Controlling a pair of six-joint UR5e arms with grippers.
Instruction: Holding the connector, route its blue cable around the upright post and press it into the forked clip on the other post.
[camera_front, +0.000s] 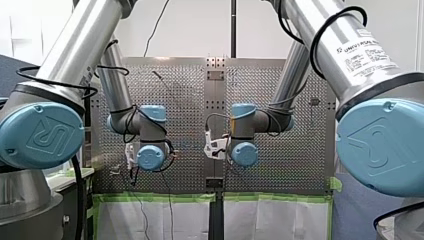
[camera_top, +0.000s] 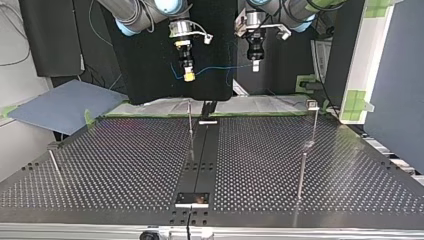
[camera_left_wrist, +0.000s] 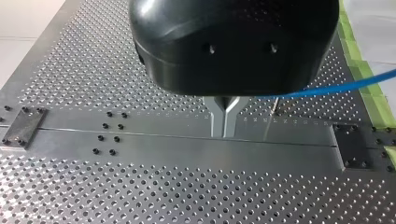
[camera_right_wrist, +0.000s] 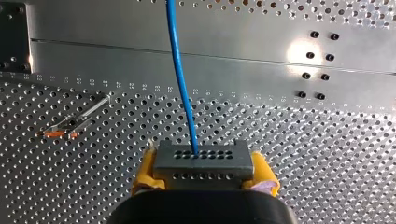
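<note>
In the right wrist view my right gripper (camera_right_wrist: 204, 179) is shut, its yellow pads clamped on the grey connector (camera_right_wrist: 203, 161). The blue cable (camera_right_wrist: 180, 74) leaves the connector's face and runs ahead over the table. In the top view this gripper (camera_top: 188, 76) hangs high above the table's far edge, and the cable (camera_top: 217, 68) stretches across to my left gripper (camera_top: 255, 66). My left gripper (camera_left_wrist: 225, 133) has its metal fingers shut. The cable (camera_left_wrist: 336, 88) comes out from under its black body, and I cannot tell whether it is pinched. A thin upright post (camera_top: 190, 125) stands mid-table. Another post (camera_top: 314, 122) carries a small head.
A third slim post (camera_top: 301, 172) stands nearer the top view's right front, and a short leaning pin (camera_top: 55, 165) is at its left. A dark rail (camera_top: 200, 155) runs down the perforated table's middle. Green tape (camera_left_wrist: 362, 65) lines the table's edge.
</note>
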